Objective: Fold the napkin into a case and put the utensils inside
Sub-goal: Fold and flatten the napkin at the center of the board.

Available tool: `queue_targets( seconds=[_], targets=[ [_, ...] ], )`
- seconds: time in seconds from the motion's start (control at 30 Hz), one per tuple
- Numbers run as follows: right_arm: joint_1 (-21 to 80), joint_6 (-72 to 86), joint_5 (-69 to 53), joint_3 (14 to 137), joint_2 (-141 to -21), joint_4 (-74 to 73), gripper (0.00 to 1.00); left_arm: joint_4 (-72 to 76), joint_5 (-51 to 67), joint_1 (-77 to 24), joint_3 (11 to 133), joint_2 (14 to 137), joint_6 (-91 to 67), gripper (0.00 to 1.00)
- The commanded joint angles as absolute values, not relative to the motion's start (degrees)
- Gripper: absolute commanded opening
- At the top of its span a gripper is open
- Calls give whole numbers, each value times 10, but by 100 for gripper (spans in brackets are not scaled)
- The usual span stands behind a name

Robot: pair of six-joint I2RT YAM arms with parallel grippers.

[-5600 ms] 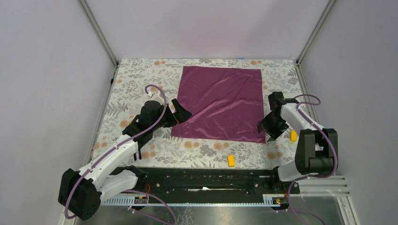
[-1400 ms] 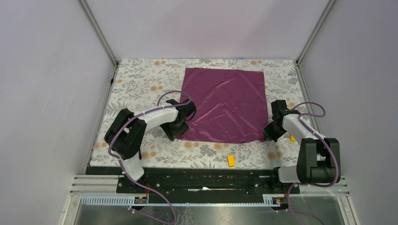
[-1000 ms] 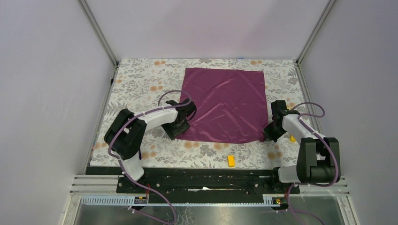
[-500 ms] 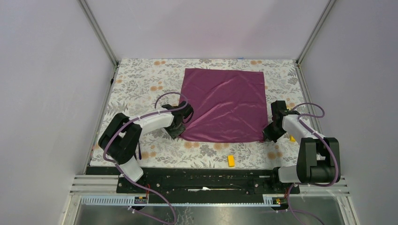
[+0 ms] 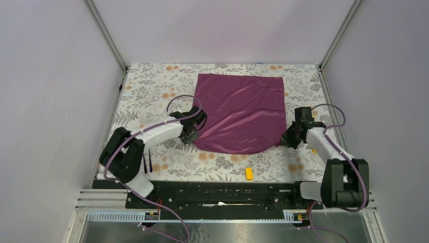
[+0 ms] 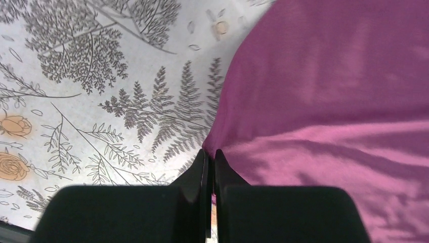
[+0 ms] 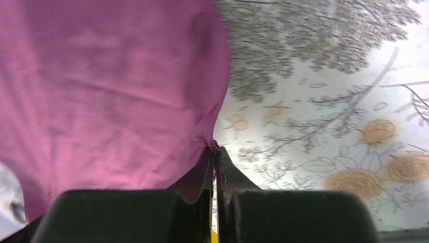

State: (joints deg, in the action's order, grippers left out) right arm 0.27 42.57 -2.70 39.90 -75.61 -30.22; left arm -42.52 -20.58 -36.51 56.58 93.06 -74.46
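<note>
Plum napkin (image 5: pixel 238 114) in left hand (image 5: pixel 194 137), right hand (image 5: pixel 283 140)

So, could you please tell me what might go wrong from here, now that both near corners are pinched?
1. The left fingers and right fingers each grip only the very tip of a near corner of the napkin. The shiny cloth may slip free when it is lifted.
2. The near edge bows between the two grips and the cloth is creased, so the fold could land crooked.
</note>
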Motion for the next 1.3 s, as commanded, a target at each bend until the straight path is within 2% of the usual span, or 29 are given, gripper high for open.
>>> queue_targets(
  seconds=[0.0, 0.33, 0.5, 0.63, 0.8, 0.93, 1.13, 1.27],
  targets=[
    [3, 356, -106, 439, -664, -258, 0, -392, -218, -359, 621, 842, -651, 0],
    [3, 313, -155, 617, -399, -286, 0, -251, -90, -357, 714, 611, -434, 0],
    [4, 316, -151, 726, -339, -301, 0, -202, -12, -358, 786, 546, -373, 0],
    [4, 328, -90, 786, -341, -305, 0, -178, -13, -359, 831, 534, -354, 0],
    [4, 343, 54, 811, -423, -320, 0, -187, -155, -359, 871, 588, -343, 0],
    [4, 347, 88, 807, -531, -285, 0, -222, -251, -347, 936, 704, -345, 0],
    [4, 332, 94, 825, -719, -208, 0, -229, -191, -268, 1022, 879, -354, 0],
    [3, 307, 104, 854, -852, -154, 0, -139, -147, -226, 998, 968, -345, 0]
  ],
)
